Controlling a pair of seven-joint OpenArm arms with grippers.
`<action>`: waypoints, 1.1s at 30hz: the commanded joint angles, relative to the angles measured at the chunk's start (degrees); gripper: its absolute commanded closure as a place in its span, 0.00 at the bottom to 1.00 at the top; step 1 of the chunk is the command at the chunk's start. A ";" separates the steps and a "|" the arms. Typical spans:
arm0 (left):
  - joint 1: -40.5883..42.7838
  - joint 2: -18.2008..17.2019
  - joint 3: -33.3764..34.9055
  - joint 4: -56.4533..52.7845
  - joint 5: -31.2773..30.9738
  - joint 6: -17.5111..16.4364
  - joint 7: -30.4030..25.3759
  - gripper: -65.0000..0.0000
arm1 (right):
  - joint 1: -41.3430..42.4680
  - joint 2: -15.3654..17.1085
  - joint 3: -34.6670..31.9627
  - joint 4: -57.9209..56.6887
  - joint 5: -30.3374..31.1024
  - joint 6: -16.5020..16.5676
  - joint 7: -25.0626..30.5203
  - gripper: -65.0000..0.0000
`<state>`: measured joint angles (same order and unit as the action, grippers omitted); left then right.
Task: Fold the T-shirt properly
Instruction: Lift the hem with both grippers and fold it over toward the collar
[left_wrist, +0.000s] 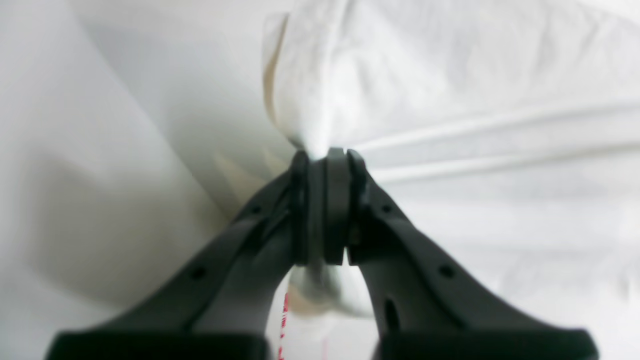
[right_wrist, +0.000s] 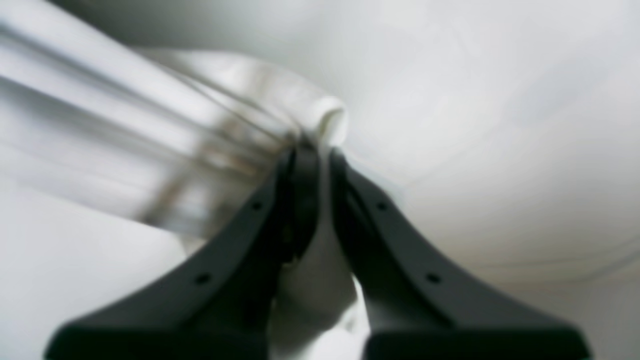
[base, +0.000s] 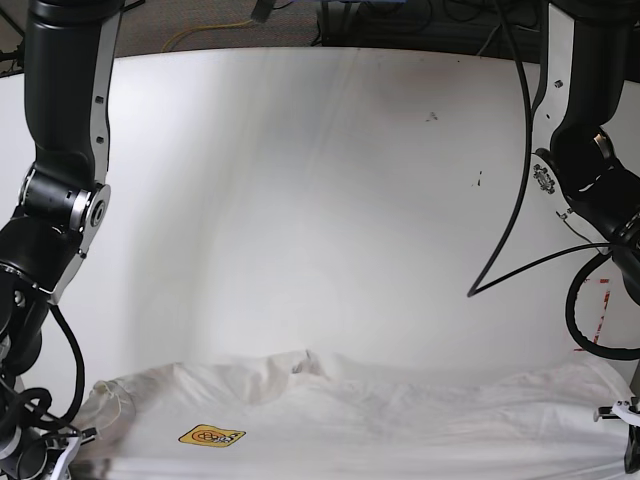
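The white T-shirt (base: 380, 420) hangs stretched between my two grippers, well above the table, wrinkled, with a small orange-and-black patch (base: 211, 436) near its left end. In the left wrist view my left gripper (left_wrist: 324, 152) is shut on a bunched fold of the T-shirt (left_wrist: 450, 75), and taut creases run off to the right. In the blurred right wrist view my right gripper (right_wrist: 315, 147) is shut on a rolled edge of the T-shirt (right_wrist: 330, 117). In the base view both grippers sit low at the bottom corners, mostly cut off by the frame.
The white table (base: 320, 200) stretches away behind the shirt. A black cable (base: 515, 200) hangs by the arm on the right (base: 585, 180). Red marks (base: 598, 312) show near the right edge. The other arm (base: 55, 200) stands at the left edge.
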<state>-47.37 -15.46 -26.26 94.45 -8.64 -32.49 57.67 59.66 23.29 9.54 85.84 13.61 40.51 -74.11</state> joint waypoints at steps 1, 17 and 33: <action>0.39 -1.20 -0.68 0.36 2.97 0.01 -1.27 1.00 | -1.15 1.46 0.70 2.55 -3.72 -0.51 -1.10 1.00; 31.16 0.65 -6.75 1.24 2.80 -7.51 -11.65 1.00 | -37.11 -5.13 12.83 17.59 -3.72 -0.51 -0.84 1.00; 53.31 0.74 -8.24 0.36 -2.48 -7.51 -18.24 1.00 | -59.17 -9.62 19.34 20.84 -3.72 -0.51 4.44 0.98</action>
<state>6.07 -13.54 -34.11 93.58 -9.91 -40.71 40.66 0.40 12.56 26.94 104.36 11.31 40.40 -69.76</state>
